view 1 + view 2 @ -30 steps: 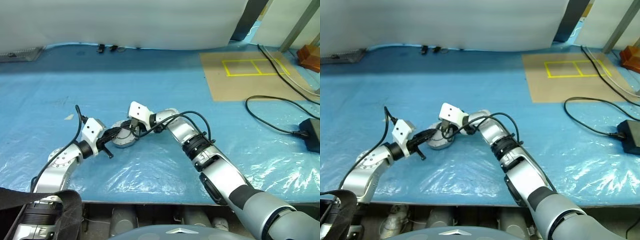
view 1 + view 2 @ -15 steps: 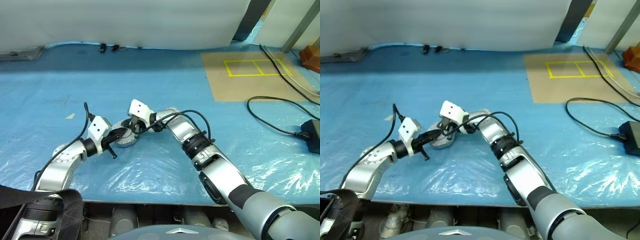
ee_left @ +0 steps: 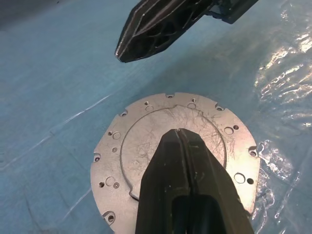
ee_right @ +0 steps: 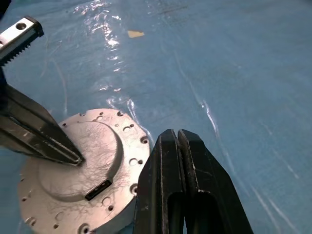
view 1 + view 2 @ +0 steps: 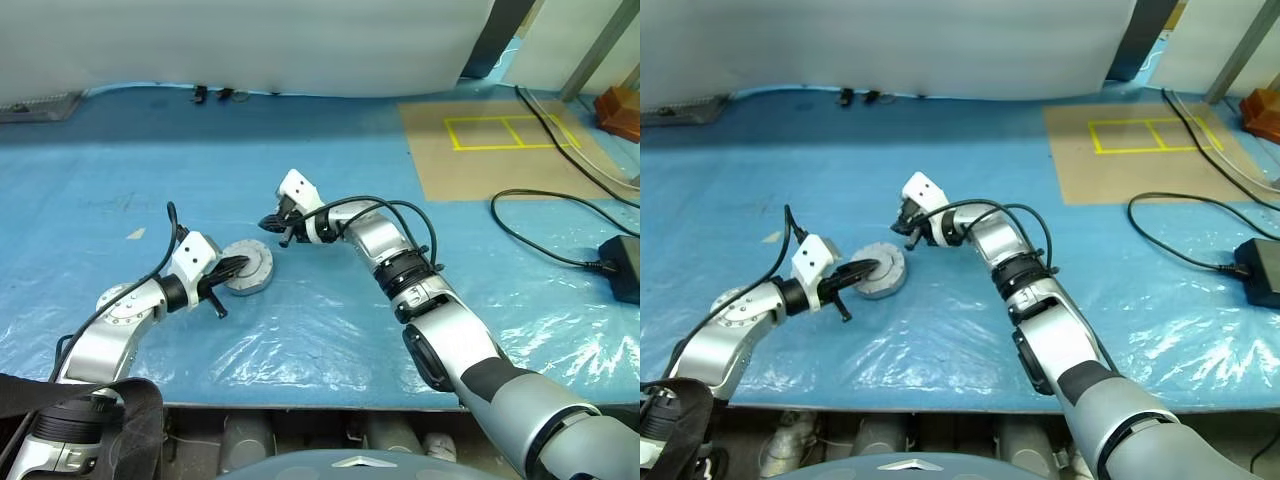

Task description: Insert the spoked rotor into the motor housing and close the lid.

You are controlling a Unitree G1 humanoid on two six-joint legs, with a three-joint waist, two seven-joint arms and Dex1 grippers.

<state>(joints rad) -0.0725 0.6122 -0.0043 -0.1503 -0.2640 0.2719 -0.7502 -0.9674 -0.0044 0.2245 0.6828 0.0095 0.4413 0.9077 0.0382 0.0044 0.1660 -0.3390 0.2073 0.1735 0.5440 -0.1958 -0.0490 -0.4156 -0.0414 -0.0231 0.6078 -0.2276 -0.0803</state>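
The lid [image 5: 250, 270] lies flat on the motor housing on the blue plastic sheet with its plain light grey face up, a raised round centre and small holes around the rim [image 3: 146, 124]. My left gripper [image 5: 233, 266] is shut, and its tips rest over the lid's centre [image 3: 179, 134]. My right gripper [image 5: 270, 222] is also shut and empty; it hovers above the sheet just behind and to the right of the lid, apart from it [image 4: 176, 134]. The spoked rotor is hidden from view.
A brown board [image 5: 500, 150] with yellow tape squares lies at the back right. A black cable [image 5: 540, 235] runs to a black power brick [image 5: 625, 268] at the right edge. A small paper scrap [image 5: 137, 233] lies to the left. The table's front edge runs just below my arms.
My right gripper has lifted off the lid and drawn back and to the right, rolling as it went. The left gripper stays at the lid.
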